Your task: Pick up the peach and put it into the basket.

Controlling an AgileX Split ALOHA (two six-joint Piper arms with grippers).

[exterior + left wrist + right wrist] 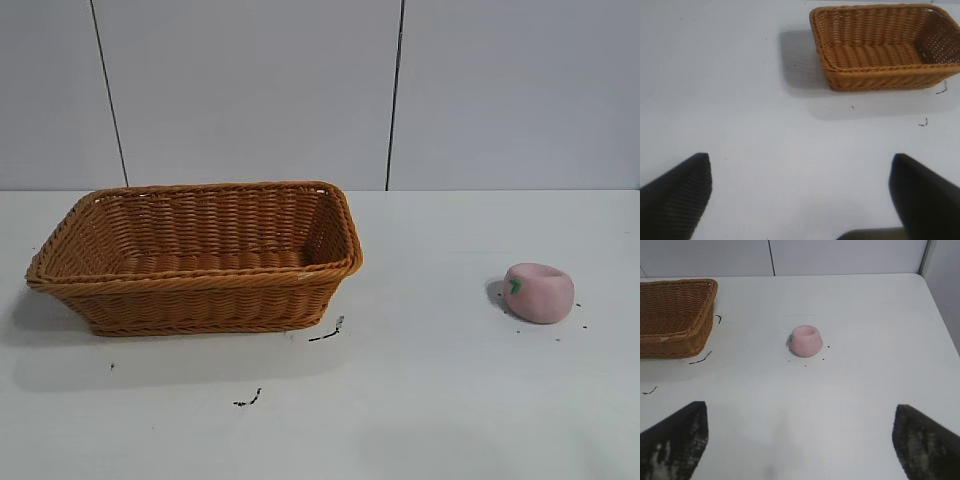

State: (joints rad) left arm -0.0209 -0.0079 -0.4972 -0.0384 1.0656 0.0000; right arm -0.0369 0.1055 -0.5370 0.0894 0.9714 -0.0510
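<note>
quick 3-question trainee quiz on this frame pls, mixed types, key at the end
1. True or false: the peach lies inside the basket.
2. In the exterior view, the peach sits on which side of the basket: A left, B right?
3. Fill in: the right gripper has its fingers ____.

Key: 1 false, it is on the table, apart from the basket. 2 B. 3 open, with nothing between them.

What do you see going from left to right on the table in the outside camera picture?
basket → black scuff marks on the table → peach
</note>
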